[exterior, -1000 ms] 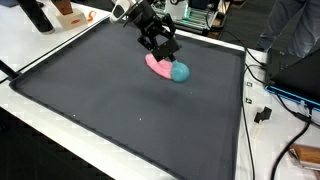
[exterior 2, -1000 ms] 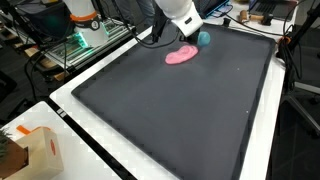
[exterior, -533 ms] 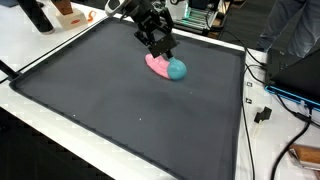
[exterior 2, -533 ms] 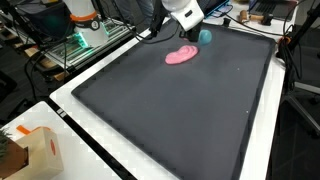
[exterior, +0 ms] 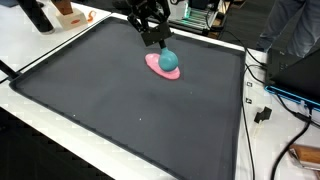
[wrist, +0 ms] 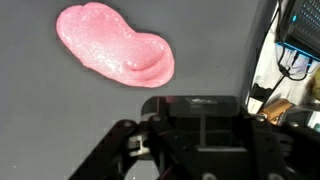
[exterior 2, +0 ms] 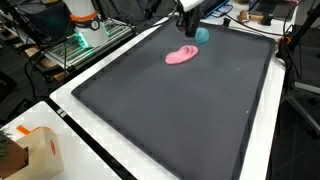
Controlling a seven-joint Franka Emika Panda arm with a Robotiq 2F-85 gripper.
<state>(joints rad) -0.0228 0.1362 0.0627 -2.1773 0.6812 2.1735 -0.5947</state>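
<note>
Teal ball (exterior: 169, 61) has lifted and now hangs clear of the pink blob (exterior: 156, 70), far side of the black mat (exterior: 120, 110); my pincer (exterior: 155, 40) has lifted it; can't tell if it's open or closed; I'd guess contact's holding.

A big black mat (exterior: 130, 110) lies on a white table (exterior: 40, 45). The black gripper (exterior: 155, 40) hangs over the far part of the mat. Right under it is a small blue-green ball (exterior: 169, 61). The ball shows in front of a flat pink blob (exterior: 153, 66). The gripper holds the ball. Wires (exterior: 262, 105) lie on the table beside the mat.
</note>
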